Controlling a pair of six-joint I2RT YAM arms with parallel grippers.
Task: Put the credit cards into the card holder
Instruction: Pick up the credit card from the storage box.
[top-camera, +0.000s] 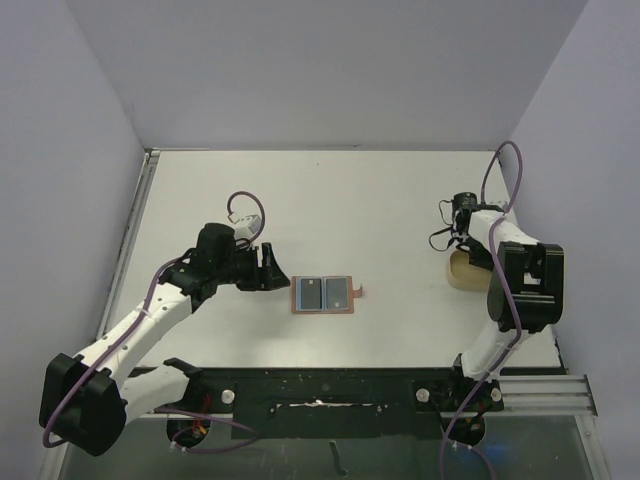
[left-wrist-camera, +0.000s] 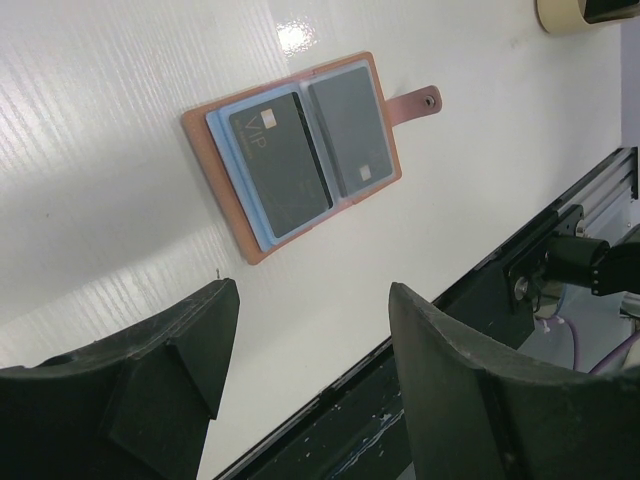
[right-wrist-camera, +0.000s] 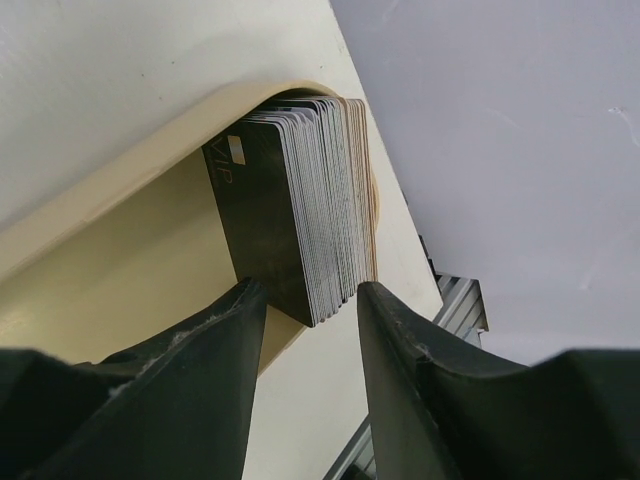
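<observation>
reddish-brown leather bifold card holder (left-wrist-camera: 228, 190) lies open flat on the white table (top-camera: 350, 200), snap tab (left-wrist-camera: 415, 103) pointing right. One dark grey-blue credit card (left-wrist-camera: 280, 160) sits on each inner half. Near its left edge is the left gripper (left-wrist-camera: 312, 300), jaws wide, nothing between them. Slightly farther, right side: tan oval tray (right-wrist-camera: 130, 170) holding a stack of cards (right-wrist-camera: 310, 200) on edge. The right gripper (right-wrist-camera: 312, 295) straddles the stack's end, clamped or not, can't tell.

Pale lavender plain walls (top-camera: 330, 70) top & both sides; white matte tabletop (top-camera: 350, 190) ctr; black metal rail (top-camera: 330, 392) along btm; small light glare (left-wrist-camera: 295, 37) upper ctr.
</observation>
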